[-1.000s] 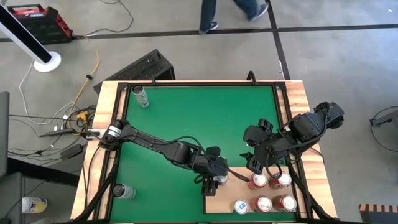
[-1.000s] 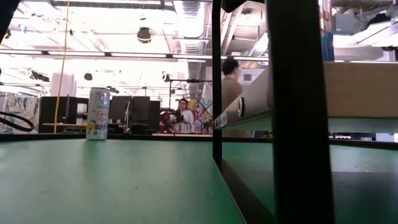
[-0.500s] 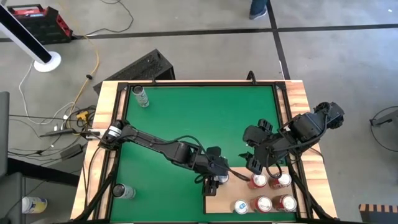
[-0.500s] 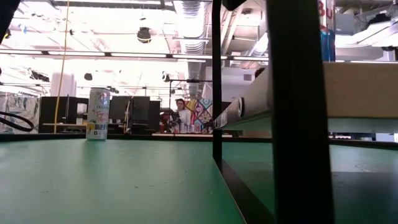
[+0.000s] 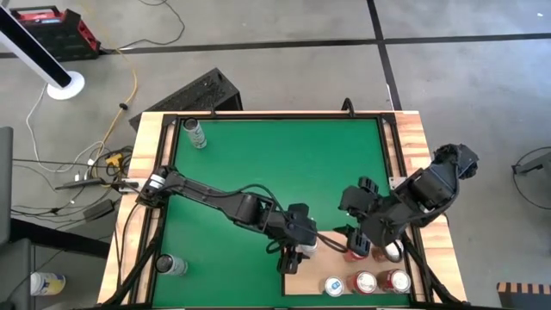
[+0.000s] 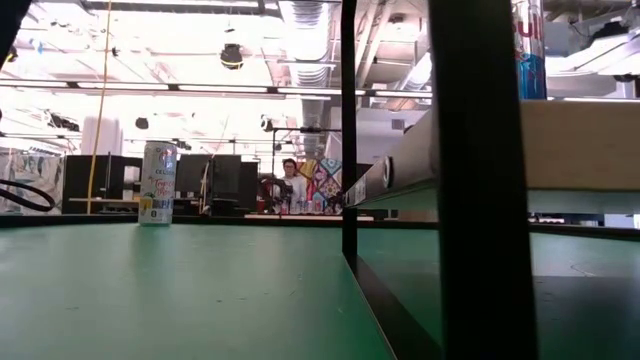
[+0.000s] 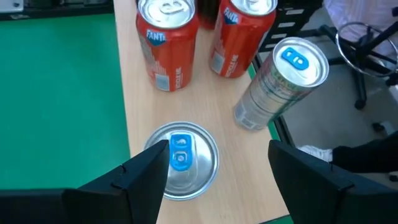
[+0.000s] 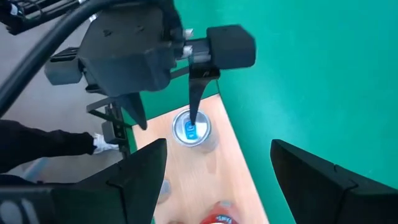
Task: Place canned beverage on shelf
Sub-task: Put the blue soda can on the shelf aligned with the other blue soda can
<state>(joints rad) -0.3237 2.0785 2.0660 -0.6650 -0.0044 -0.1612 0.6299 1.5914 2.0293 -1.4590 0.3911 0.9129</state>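
Note:
A silver canned beverage with a blue tab (image 7: pixel 180 160) stands upright on the pale wood shelf (image 7: pixel 134 93), near the shelf's corner beside the green mat. My left gripper (image 7: pixel 219 149) hovers open just above it, one finger on each side of the can's top, touching nothing. In the high view this gripper (image 5: pixel 291 257) sits over that can (image 5: pixel 307 248). My right gripper (image 8: pixel 217 146) is open and empty, held high over the shelf's far edge (image 5: pixel 357 245), looking at the left gripper and the can (image 8: pixel 191 132).
Two red Fanta cans (image 7: pixel 166 43) (image 7: pixel 242 34) and another silver can (image 7: pixel 280 84) stand on the shelf close by. More cans line the shelf's near edge (image 5: pixel 365 282). Two single cans stand on the green mat, far left (image 5: pixel 196 133) and near left (image 5: pixel 170 265).
My left gripper has risen a little above the silver can, which stays upright on the shelf. My right arm has swung toward the table's near right corner, still open. A person beyond the table's far edge has walked out of view.

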